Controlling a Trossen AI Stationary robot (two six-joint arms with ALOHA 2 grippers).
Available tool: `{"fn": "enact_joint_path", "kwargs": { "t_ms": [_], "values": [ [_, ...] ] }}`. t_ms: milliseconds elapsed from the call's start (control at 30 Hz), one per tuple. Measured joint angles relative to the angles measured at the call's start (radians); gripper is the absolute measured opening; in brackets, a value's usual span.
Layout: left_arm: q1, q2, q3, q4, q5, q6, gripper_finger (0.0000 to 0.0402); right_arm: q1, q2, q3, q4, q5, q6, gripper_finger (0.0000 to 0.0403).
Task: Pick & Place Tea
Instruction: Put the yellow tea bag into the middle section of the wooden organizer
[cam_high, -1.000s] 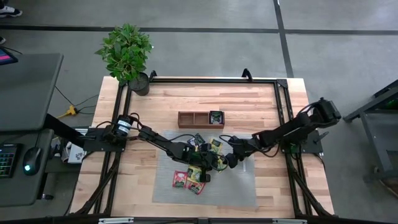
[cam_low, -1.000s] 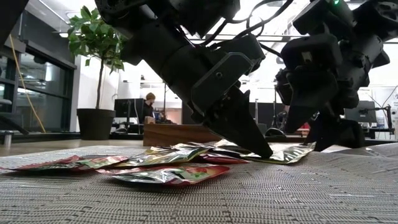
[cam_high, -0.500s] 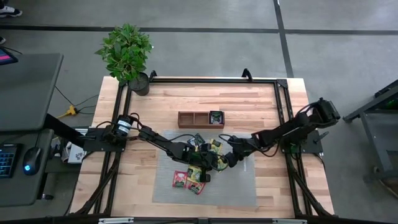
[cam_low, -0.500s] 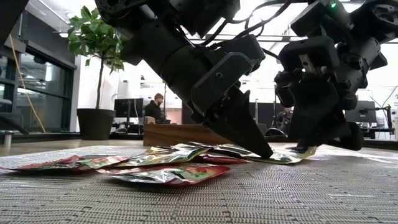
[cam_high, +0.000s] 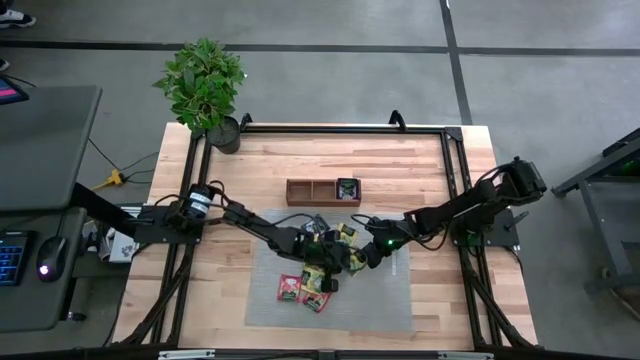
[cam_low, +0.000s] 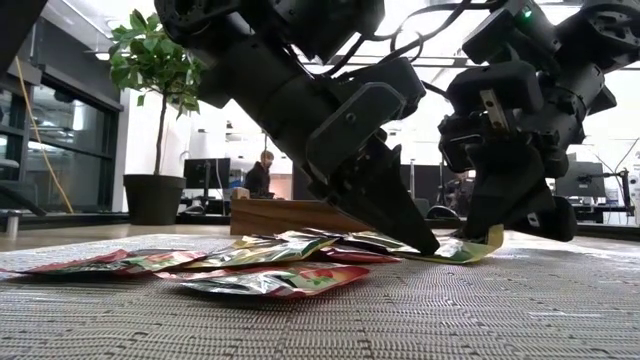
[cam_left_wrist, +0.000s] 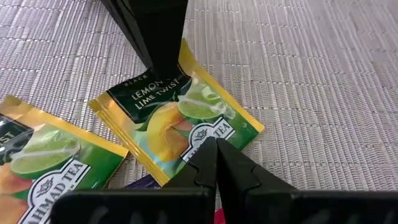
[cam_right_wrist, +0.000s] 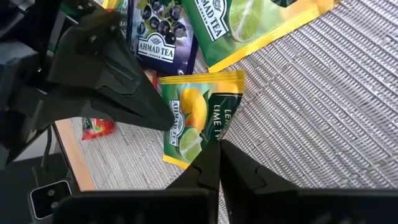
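Observation:
Several small tea sachets lie in a loose heap on the grey mat (cam_high: 390, 300). A green-and-yellow lemon-lime sachet (cam_left_wrist: 177, 118) lies flat at the heap's right side, and both grippers are on it. My left gripper (cam_left_wrist: 216, 149) is shut with its tips on one edge. My right gripper (cam_right_wrist: 217, 155) is shut on the opposite edge. In the low view my left gripper (cam_low: 425, 243) slants down onto the sachet, and my right gripper (cam_low: 497, 222) stands just right of it. Red sachets (cam_high: 290, 288) lie nearer the front. My left gripper presses its shut fingertips (cam_left_wrist: 208, 155) down on the lemon-lime sachet near one edge (cam_left_wrist: 196, 134). It slants down from the table's left. That side of the sachet lies flat on the mat. My right gripper pinches the sachet's opposite edge (cam_right_wrist: 213, 138) between its two fingers, slanting down from the table's right. That edge (cam_low: 490, 240) curls up off the mat, while the rest of the sachet lies on it.
A brown three-compartment wooden tray (cam_high: 305, 191) stands behind the mat, with one sachet (cam_high: 347, 188) in its right compartment. A potted plant (cam_high: 205, 85) stands at the far left corner. A dark blue sachet (cam_right_wrist: 155, 37) and another lime one (cam_left_wrist: 37, 168) lie close by.
My right gripper has stayed beside my left gripper and closed on the lemon-lime sachet's right edge. That edge lay flat and now curls up off the mat. The part under my left gripper has stayed where it was.

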Motion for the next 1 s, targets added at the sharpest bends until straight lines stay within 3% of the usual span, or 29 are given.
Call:
{"fn": "enact_joint_path", "kwargs": {
  "t_ms": [200, 500, 767, 1000],
  "values": [
    [0.006, -0.009, -0.003, 0.036, 0.044, 0.025, 0.0001, 0.000, 0.000, 0.000, -0.008, 0.006, -0.013, 0.0001],
    [0.030, -0.051, -0.004, 0.078, 0.242, 0.027, 0.0001, 0.000, 0.000, 0.000, -0.044, 0.019, -0.024, 0.0001],
    [0.064, -0.184, -0.002, 0.010, 0.228, 0.102, 0.0001, 0.001, -0.001, 0.000, -0.032, 0.031, -0.048, 0.0000],
    [0.071, -0.334, -0.001, -0.196, 0.078, 0.212, 0.0001, 0.002, -0.017, 0.001, 0.007, 0.044, -0.079, 0.0000]
  ]
}}
